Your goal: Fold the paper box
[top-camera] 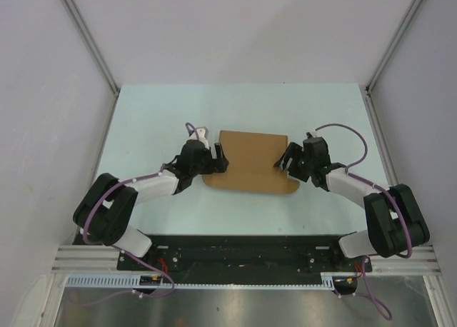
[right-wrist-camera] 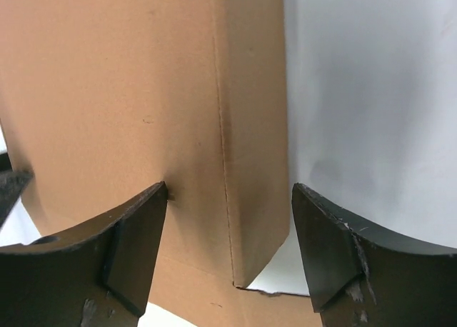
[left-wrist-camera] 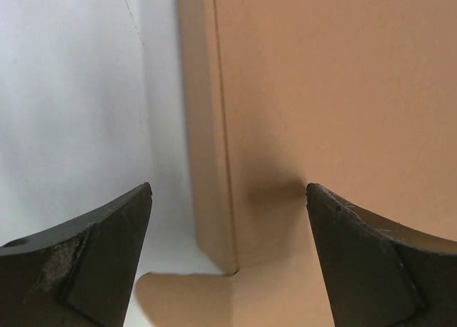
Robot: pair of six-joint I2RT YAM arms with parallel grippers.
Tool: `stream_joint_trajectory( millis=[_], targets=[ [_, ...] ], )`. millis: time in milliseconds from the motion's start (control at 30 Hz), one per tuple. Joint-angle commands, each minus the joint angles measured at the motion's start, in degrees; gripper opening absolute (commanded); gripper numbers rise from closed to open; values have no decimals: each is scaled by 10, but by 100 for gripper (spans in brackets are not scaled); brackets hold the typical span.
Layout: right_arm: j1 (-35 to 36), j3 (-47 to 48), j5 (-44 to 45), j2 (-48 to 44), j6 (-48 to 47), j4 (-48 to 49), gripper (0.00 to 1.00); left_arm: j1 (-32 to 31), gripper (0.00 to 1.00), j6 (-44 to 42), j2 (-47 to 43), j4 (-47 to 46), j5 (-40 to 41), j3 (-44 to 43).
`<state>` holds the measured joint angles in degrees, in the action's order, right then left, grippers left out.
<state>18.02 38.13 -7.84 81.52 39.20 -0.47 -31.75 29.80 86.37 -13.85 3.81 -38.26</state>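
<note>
With the plain brown cardboard paper box (top-camera: pixel 250 163) lying mid-tabletop (top-camera: pixel 157 120), I have the left claw (top-camera: pixel 221 159) and right claw (top-camera: pixel 287 160) open, each straddling a narrow side flap ungripped, so I judge side-wall folding in hand, next requiring closure on each flap.

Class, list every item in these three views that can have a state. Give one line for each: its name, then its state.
paper box: lying open, not yet folded shut.
left side flap: creased along its fold, between the left gripper's jaws.
right side flap: creased along its fold, between the right gripper's jaws.
left gripper: open, straddling the box's left edge.
right gripper: open, straddling the box's right edge.
</note>
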Motion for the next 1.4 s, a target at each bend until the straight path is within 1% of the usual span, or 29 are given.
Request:
stream_joint_trajectory(
  millis=[0, 33, 100, 133, 267, 300, 333, 367, 433, 467, 500, 533, 567, 600, 633, 667, 700, 733, 767, 800, 833, 867, 933, 1000, 1067, 1133, 1200, 1233, 1367],
  targets=[
    [58, -41, 25, -37, 17, -30, 76, 11, 94, -1, 5, -15, -12, -26],
    [66, -44, 39, -49, 18, -41, 80, 14, 93, -2, 4, -8, -9, -28],
    [71, -43, 75, -78, 17, -62, 84, 26, 94, -1, -5, 0, 1, -32],
    [67, -41, 78, -113, 16, -66, 88, 31, 94, 1, -12, 3, 9, -32],
    [31, 29, 132, -158, -13, -137, 98, 58, 97, 5, -75, 27, 72, -38],
    [28, 68, 159, -157, -25, -162, 99, 61, 98, 3, -110, 36, 86, -43],
    [26, 89, 172, -156, -46, -168, 100, 62, 98, 0, -129, 52, 114, -46],
    [25, 104, 182, -149, -54, -168, 100, 62, 98, -5, -170, 59, 126, -50],
    [11, 137, 181, -133, -67, -139, 98, 62, 96, 10, -217, 80, 140, -36],
    [6, 146, 174, -103, -68, -120, 97, 56, 94, 37, -266, 86, 139, -24],
    [3, 165, 161, -85, -68, -87, 96, 46, 91, 51, -291, 89, 140, -10],
    [-4, 173, 152, -66, -63, -67, 93, 32, 85, 62, -316, 91, 152, 27],
    [-8, 179, 124, -22, -59, -22, 92, -12, 81, 91, -361, 94, 167, 48],
    [-11, 192, 114, -1, -53, -5, 88, -37, 77, 107, -382, 103, 178, 67],
    [-13, 200, 104, 23, -47, 17, 87, -63, 67, 123, -400, 113, 190, 99],
    [-18, 208, 86, 43, -39, 47, 86, -119, 62, 158, -429, 124, 224, 114],
    [-20, 218, 65, 89, -37, 51, 83, -145, 56, 176, -443, 147, 236, 130],
    [-20, 246, 55, 109, -37, 54, 81, -168, 44, 197, -452, 160, 250, 158],
    [-20, 255, 35, 126, -43, 66, 79, -206, 38, 243, -466, 168, 263, 173],
    [-21, 265, 29, 161, -43, 66, 74, -220, 33, 266, -471, 169, 266, 189],
    [-21, 282, 25, 177, -43, 64, 71, -233, 24, 288, -473, 164, 268, 222],
    [-24, 287, 1, 194, -43, 71, 70, -251, 20, 323, -467, 153, 268, 237],
    [-24, 299, -5, 230, -40, 69, 69, -258, 15, 353, -455, 110, 258, 273],
    [-20, 305, -5, 245, -45, 73, 71, -266, 14, 372, -429, 58, 250, 292],
    [-19, 312, -5, 268, -49, 70, 72, -267, 15, 391, -388, 35, 242, 304],
    [-16, 314, -10, 284, -54, 64, 72, -265, 16, 394, -339, -5, 237, 307],
    [-11, 313, -10, 290, -61, 34, 72, -261, 17, 387, -303, -37, 220, 297],
    [-8, 312, -8, 291, -65, 22, 71, -250, 18, 380, -268, -44, 212, 291],
    [7, 257, 10, 253, -67, 10, 71, -217, 22, 371, -209, -84, 183, 277]
  ],
)
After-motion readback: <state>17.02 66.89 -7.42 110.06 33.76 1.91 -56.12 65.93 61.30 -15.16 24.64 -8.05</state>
